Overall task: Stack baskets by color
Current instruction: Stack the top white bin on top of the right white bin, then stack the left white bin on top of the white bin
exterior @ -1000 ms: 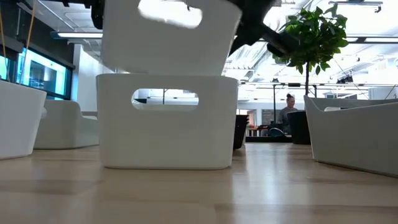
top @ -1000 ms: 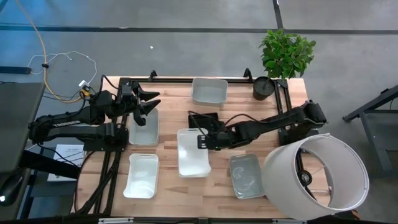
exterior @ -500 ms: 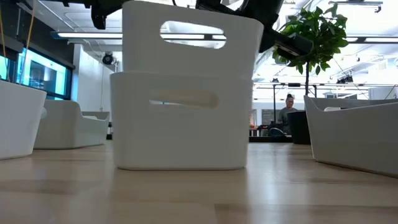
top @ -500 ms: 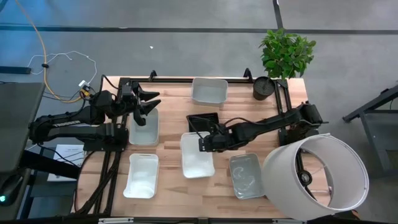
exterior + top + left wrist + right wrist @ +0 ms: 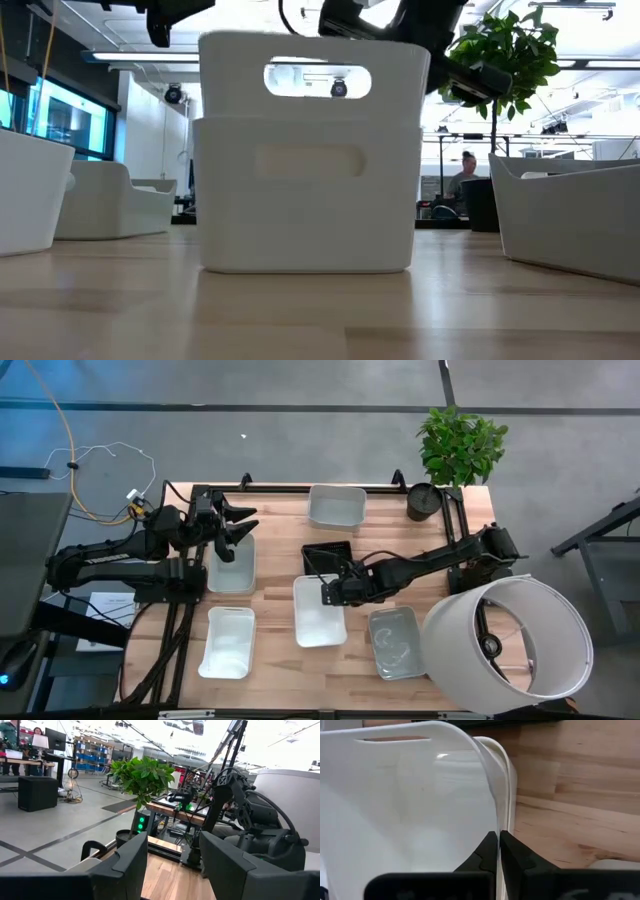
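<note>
My right gripper (image 5: 335,592) is shut on a white basket (image 5: 320,612) that sits nested inside a second white basket (image 5: 305,200) at the table's middle; its slotted top (image 5: 318,80) stands above the lower one's rim. My left gripper (image 5: 240,525) waits open at the far left, above a grey basket (image 5: 230,565). A black basket (image 5: 328,552) lies just behind the nested pair. Other baskets rest flat on the table: a grey one (image 5: 336,506) at the far edge, a white one (image 5: 227,642) near left, a grey one (image 5: 393,642) near right. My right gripper pinches the rim of the inner basket's long wall (image 5: 495,822) on the side toward the table's right, near its far end. One finger (image 5: 485,852) is inside the basket, the other (image 5: 515,857) outside the wall. The fingers slant down from the table's right. The basket sits upright inside the lower basket.
A big white lampshade (image 5: 510,645) lies on its side at the near right corner. A round black pot (image 5: 423,501) and a green plant (image 5: 460,445) stand at the far right. Bare wood (image 5: 280,660) shows between the near baskets.
My right gripper has gone down and tipped steeper, sinking the held white basket into the white basket beneath, from hanging clear above it to deeply nested. The pair has slid a little toward the table's right.
</note>
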You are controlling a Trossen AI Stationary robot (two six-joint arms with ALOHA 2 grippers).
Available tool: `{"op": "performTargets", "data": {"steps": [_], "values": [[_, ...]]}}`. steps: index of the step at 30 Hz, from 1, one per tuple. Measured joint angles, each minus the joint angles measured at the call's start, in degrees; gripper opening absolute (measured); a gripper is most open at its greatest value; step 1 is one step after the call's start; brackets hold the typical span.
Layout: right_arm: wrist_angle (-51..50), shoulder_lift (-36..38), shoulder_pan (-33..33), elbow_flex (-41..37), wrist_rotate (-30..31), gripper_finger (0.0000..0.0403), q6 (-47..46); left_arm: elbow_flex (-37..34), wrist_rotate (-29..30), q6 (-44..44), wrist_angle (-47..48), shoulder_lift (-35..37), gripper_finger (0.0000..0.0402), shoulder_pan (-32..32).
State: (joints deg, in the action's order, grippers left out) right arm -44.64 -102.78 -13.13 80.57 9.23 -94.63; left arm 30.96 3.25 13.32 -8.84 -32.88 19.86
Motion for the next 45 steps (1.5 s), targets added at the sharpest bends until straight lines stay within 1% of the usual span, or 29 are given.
{"op": "performTargets", "data": {"steps": [9, 11, 14, 19, 22, 25, 27, 30, 35, 37, 40, 43, 45], "values": [[1.0, 0.0, 0.0, -0.1, 1.2, 0.0001, 0.2, 0.0, 0.0, 0.0, 0.0, 0.0, 0.0168, 0.0], [1.1, 0.0, 0.0, -0.1, 0.8, 0.0009, 0.8, 0.0, 0.0, 0.0, 0.0, 0.0, 0.0168, 0.0], [0.8, 0.0, 0.0, -0.1, 0.0, 0.0044, 1.9, 0.0, 0.0, 0.0, 0.0, 0.0, 0.0168, 0.0], [0.7, 0.3, 0.3, -0.1, -0.5, 0.0135, 3.7, 0.0, 0.0, 0.0, 0.0, 0.0, 0.0168, 0.0], [0.6, 2.0, 0.9, -0.1, -1.2, 0.0189, 8.4, 0.0, 0.0, 0.0, 0.0, 0.0, 0.0168, 0.0], [-2.3, 4.2, 1.6, -0.1, -1.0, 0.023, 13.3, 0.0, 0.0, 0.0, 0.0, 0.0, 0.0168, 0.0], [-5.5, 5.7, 2.0, -0.1, -0.4, 0.0249, 16.7, 0.0, 0.0, 0.0, 0.0, 0.0, 0.0168, 0.0], [-9.7, 7.8, 2.4, -0.1, -0.8, 0.0266, 24.1, 0.0, -0.1, 0.1, 0.0, 0.0, 0.0168, 0.0], [-19.3, 10.2, 2.6, -0.7, -1.8, 0.0271, 38.7, 0.0, -4.8, 4.8, 0.0, 0.0, 0.0168, 0.0], [-20.7, 12.5, 2.6, -4.2, -2.6, 0.0271, 42.3, 0.0, -6.5, 5.8, 0.0, 0.0, 0.0168, 0.0], [-17.8, 19.2, 2.6, -13.1, -6.5, 0.0271, 43.1, 0.0, -6.9, 6.0, -0.1, 0.0, 0.0168, 0.0], [-10.0, 28.4, 2.6, -22.8, -7.7, 0.027, 40.6, 0.0, -6.9, 6.0, -0.9, 0.0, 0.0168, 0.0], [-1.5, 35.1, 2.6, -28.5, -5.4, 0.027, 38.7, 0.0, -6.9, 6.0, -2.1, 0.0, 0.0168, 0.0]]}}
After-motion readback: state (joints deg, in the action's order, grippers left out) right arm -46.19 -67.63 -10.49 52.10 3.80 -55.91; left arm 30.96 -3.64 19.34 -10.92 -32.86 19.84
